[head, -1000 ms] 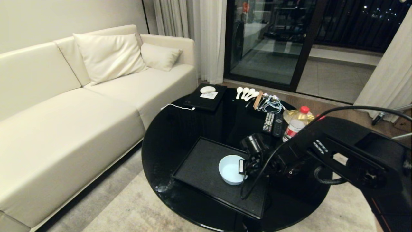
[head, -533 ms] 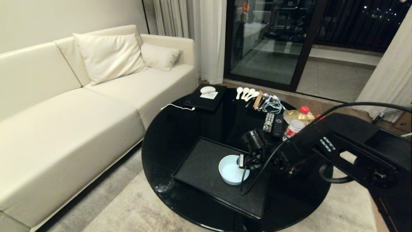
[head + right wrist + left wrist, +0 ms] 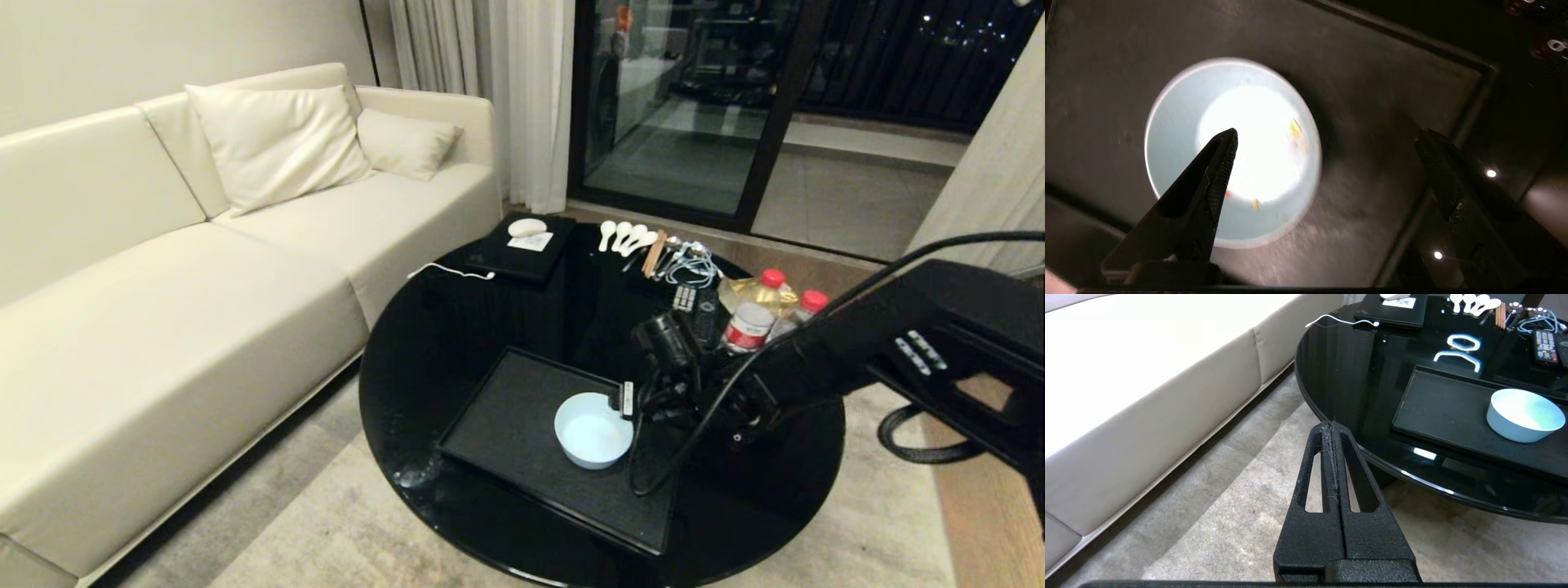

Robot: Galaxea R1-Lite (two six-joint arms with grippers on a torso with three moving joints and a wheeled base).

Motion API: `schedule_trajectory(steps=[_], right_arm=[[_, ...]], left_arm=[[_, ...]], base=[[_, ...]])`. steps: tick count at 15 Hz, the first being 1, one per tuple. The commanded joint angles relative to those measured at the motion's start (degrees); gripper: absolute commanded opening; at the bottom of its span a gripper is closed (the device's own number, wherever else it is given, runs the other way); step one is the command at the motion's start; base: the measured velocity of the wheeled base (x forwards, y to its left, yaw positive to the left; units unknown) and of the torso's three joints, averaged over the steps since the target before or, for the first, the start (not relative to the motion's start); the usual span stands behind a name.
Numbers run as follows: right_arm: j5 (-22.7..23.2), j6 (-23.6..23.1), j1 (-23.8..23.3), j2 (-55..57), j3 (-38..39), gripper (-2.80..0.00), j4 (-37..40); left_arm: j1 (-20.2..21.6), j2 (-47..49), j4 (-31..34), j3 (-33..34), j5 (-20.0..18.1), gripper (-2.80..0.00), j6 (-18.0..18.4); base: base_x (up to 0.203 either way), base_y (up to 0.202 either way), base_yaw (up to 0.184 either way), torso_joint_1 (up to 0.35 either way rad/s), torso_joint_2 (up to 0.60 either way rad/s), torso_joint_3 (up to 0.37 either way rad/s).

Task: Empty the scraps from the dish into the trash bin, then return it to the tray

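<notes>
Black glass table (image 3: 457, 343) beside a cream sofa (image 3: 163, 269). The bowl (image 3: 593, 429) sits near the tray's (image 3: 506, 425) right edge; right gripper (image 3: 1327, 139) above it, fingers wide apart, holding nothing.

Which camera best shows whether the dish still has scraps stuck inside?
The right wrist view: it looks straight down into the dish, showing a few small orange bits. The head view shows the dish small and glary; the left wrist view shows it from the side, its inside glary.

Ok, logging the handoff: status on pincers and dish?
Right pincer open above dish. Dish upright on tray, few bits inside. Left pincer shut, parked off-table. Nothing in the way.
</notes>
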Motion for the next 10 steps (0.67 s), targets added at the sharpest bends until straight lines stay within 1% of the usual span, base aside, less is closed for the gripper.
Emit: schedule_trajectory(steps=[1,4,6,7,10], right_arm=[[-0.90,0.07,0.66,-5.54,5.67,0.00,-0.57],[-2.21,0.05,2.19,-9.02,12.15,0.00,-3.99],[-2.38,0.05,2.88,-10.93,14.52,0.00,-5.24],[-2.38,0.03,3.03,-11.79,15.38,-2.80,-5.35],[-2.47,-0.04,3.47,-13.80,17.33,-2.80,-5.81]], left_arm=[[0.00,-0.02,-0.02,0.00,0.02,-2.80,-0.03],[0.00,-0.02,-0.02,0.00,0.02,-2.80,-0.03],[0.00,-0.02,-0.02,0.00,0.02,-2.80,-0.03],[0.00,-0.02,-0.02,0.00,0.02,-2.80,-0.03],[0.00,-0.02,-0.02,0.00,0.02,-2.80,-0.03]], base=[[0.000,0.000,0.000,0.000,0.00,0.000],[0.000,0.000,0.000,0.000,0.00,0.000],[0.000,0.000,0.000,0.000,0.00,0.000],[0.000,0.000,0.000,0.000,0.00,0.000],[0.000,0.000,0.000,0.000,0.00,0.000]])
